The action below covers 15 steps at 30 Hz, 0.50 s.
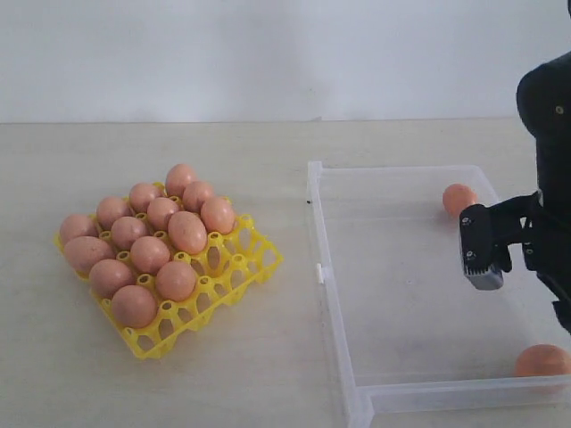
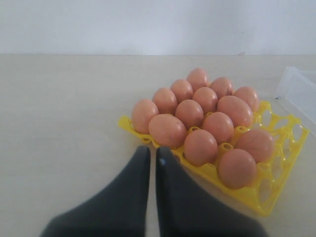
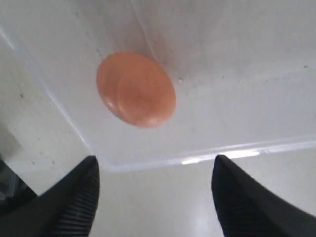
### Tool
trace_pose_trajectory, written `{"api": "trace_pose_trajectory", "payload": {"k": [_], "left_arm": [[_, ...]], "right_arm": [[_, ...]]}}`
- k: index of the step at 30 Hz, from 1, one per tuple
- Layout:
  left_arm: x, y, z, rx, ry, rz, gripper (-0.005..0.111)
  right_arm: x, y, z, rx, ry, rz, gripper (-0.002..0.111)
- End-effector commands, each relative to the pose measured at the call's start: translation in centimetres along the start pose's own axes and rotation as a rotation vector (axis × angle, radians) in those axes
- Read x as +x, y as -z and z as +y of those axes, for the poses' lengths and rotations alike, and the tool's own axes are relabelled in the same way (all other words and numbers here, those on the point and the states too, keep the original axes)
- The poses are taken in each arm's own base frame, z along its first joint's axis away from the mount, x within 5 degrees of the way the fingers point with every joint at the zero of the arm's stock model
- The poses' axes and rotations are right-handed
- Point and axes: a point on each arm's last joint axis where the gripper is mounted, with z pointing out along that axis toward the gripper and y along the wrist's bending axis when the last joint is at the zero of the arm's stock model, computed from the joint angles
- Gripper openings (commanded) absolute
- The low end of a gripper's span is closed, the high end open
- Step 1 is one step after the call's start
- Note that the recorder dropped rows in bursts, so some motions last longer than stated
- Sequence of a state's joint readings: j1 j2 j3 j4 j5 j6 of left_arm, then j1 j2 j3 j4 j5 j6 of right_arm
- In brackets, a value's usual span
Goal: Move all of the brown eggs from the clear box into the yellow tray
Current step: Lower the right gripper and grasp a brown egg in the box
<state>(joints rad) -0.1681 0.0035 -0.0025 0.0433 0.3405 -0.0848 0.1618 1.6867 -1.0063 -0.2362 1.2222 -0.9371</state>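
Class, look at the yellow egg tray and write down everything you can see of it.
The yellow egg tray looks like bright plastic: a square open lattice of round cups with raised pegs between them. It lies flat on the pale table, turned at an angle, to the left of the clear box and apart from it. Brown eggs fill most cups; the cups along the side nearest the box are empty.

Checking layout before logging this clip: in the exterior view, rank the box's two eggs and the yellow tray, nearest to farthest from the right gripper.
1. Front egg, in the box's near right corner, closest to the right gripper.
2. Back egg, by the box's far wall.
3. Yellow tray, far left, outside the box.
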Motion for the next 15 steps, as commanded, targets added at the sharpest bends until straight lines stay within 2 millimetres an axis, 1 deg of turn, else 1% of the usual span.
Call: {"api": "trace_pose_trajectory", "payload": {"k": [1, 2, 5, 8, 9, 15], "left_arm": [[0.0, 0.0, 0.0, 0.006, 0.003, -0.004, 0.004], [0.0, 0.0, 0.0, 0.006, 0.003, -0.004, 0.004], [0.0, 0.0, 0.0, 0.006, 0.003, -0.004, 0.004], [0.0, 0.0, 0.0, 0.006, 0.003, -0.004, 0.004], [0.0, 0.0, 0.0, 0.006, 0.003, -0.004, 0.004], [0.0, 0.0, 0.0, 0.006, 0.003, -0.004, 0.004]], "right_arm": [[0.0, -0.5, -0.1, -0.007, 0.018, 0.022, 0.058], [-0.5, -0.5, -0.1, 0.002, 0.004, -0.034, 0.058], [-0.8, -0.5, -0.6, 0.049, 0.009, -0.071, 0.058], [-1.0, -0.5, -0.7, 0.069, 0.133, -0.086, 0.058], [-1.1, -0.6, -0.7, 0.064, 0.164, -0.087, 0.058], [-1.8, -2.3, -1.1, -0.005, 0.187, -0.058, 0.058]]}}
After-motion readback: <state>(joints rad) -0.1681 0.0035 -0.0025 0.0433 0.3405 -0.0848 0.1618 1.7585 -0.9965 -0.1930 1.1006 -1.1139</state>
